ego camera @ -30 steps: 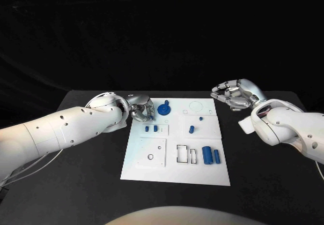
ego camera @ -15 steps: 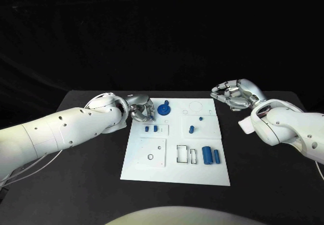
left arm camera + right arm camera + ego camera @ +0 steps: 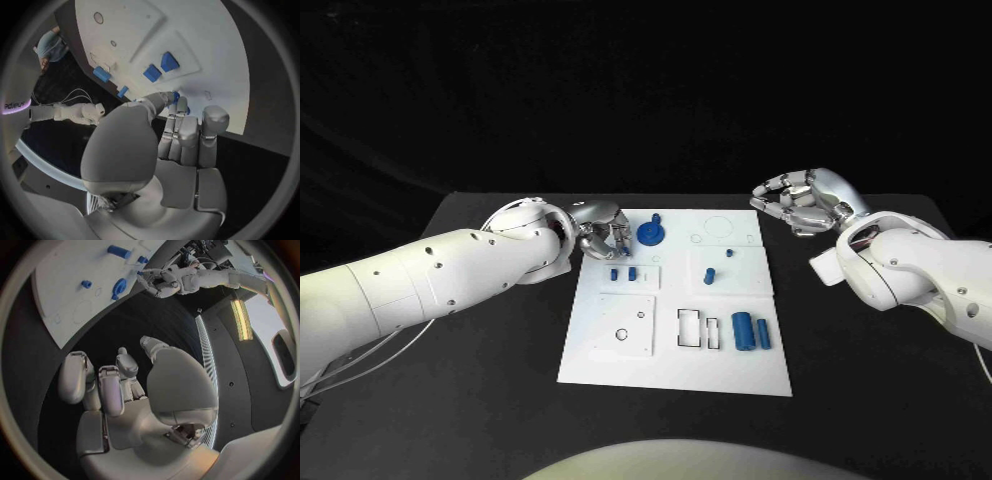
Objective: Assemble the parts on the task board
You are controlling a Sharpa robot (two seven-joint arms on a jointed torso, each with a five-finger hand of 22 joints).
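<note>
lab | black table (image 3: 488, 380) | black backdrop | white task board (image 3: 625, 365)

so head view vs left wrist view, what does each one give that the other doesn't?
Head view alone: the whole task board, the right hand raised beyond the board's far right corner, its fingers curled in with nothing in them, and the two blue cylinders lying side by side near the board's right edge. Left wrist view alone: a close look from behind the left hand, with a small blue part at its fingertips; whether it is held I cannot tell. Both: the left hand at the board's far left corner and the two small blue blocks near it.
</note>
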